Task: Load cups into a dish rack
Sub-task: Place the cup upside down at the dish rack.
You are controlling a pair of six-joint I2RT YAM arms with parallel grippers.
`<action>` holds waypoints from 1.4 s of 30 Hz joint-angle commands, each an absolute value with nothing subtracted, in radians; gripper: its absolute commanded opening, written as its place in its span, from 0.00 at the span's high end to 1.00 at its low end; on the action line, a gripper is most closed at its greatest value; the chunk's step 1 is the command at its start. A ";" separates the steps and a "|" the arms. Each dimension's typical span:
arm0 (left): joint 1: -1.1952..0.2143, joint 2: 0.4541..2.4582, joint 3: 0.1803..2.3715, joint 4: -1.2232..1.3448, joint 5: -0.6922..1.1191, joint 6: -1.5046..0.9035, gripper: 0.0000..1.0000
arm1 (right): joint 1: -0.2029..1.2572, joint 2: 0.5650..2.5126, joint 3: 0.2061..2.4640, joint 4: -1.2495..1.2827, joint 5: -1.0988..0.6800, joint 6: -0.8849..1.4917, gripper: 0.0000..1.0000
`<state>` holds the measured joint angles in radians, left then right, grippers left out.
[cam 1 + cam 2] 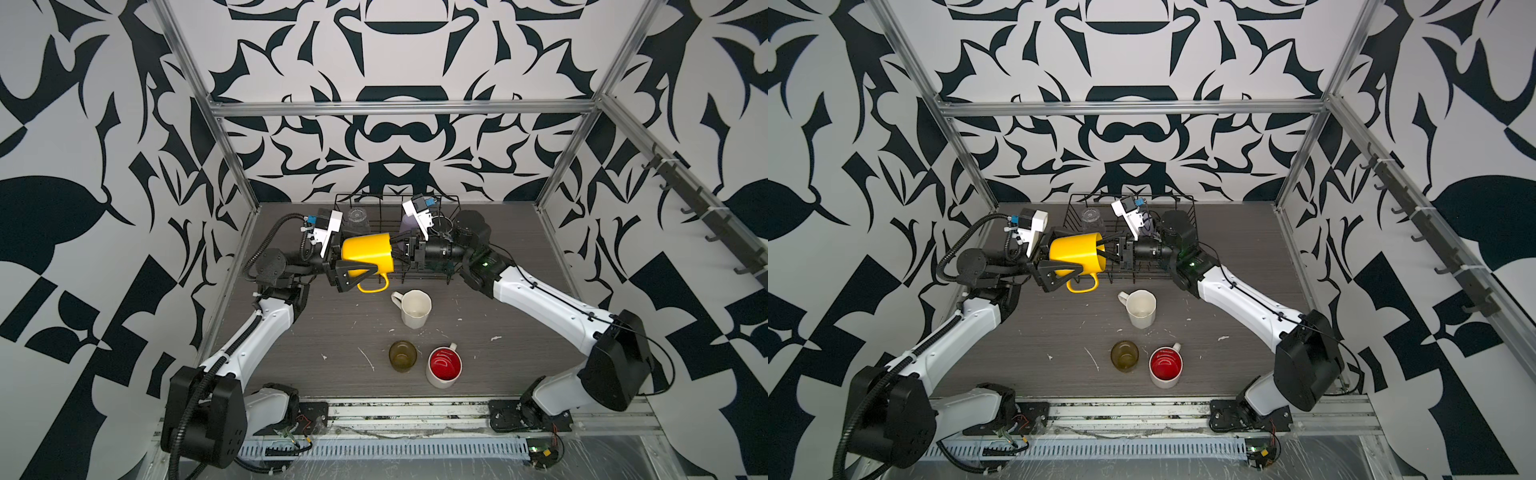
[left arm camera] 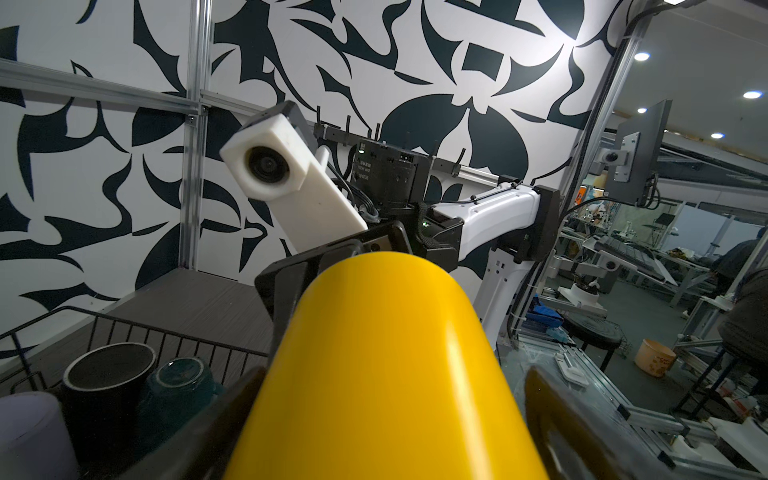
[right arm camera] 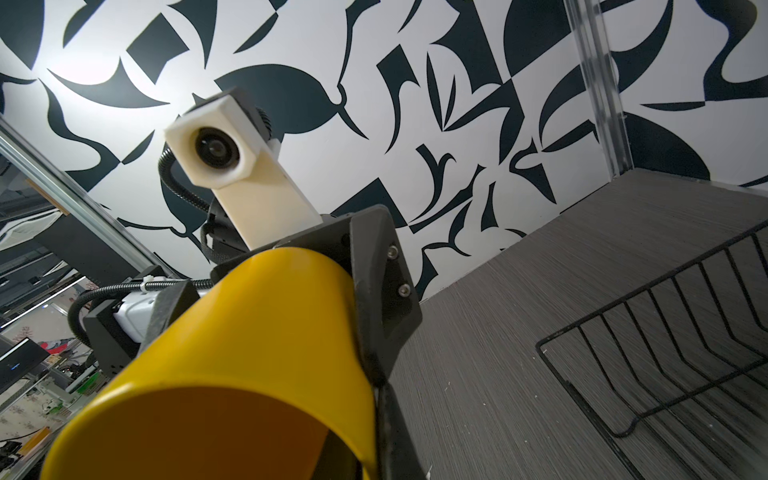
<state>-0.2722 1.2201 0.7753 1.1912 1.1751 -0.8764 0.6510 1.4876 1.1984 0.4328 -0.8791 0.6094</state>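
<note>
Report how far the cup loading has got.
Done: clear glass, lilac tumbler, black mug and green mug sit in the rack. In hand: yellow mug, pinched by the right hand, left hand straddling it. Remaining: white mug, olive glass, red-lined mug on the table.

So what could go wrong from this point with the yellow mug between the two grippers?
The yellow mug hangs sideways, pinched only at its rim by the right gripper; it could slip or twist. The left gripper straddles it with a gap showing, so closing off-centre may knock it toward the white mug.
</note>
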 commanded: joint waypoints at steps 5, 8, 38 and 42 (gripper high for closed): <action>-0.279 1.316 0.818 1.442 1.255 -1.117 0.11 | 0.657 1.483 1.268 0.642 -0.890 0.680 1.00; -0.283 1.328 0.826 1.442 1.264 -1.129 0.13 | 0.660 1.489 1.270 0.650 -0.893 0.684 1.00; -0.292 1.300 0.788 1.442 1.273 -1.037 0.14 | 0.669 1.503 1.326 0.540 -0.869 0.668 1.00; -0.292 1.300 0.800 1.442 1.272 -1.051 0.30 | 0.668 1.493 1.327 0.506 -0.845 0.654 1.00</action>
<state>-0.2592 1.3022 0.7914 1.3998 1.1809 -1.0206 0.6479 1.5211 1.2453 0.4183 -0.9024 0.6613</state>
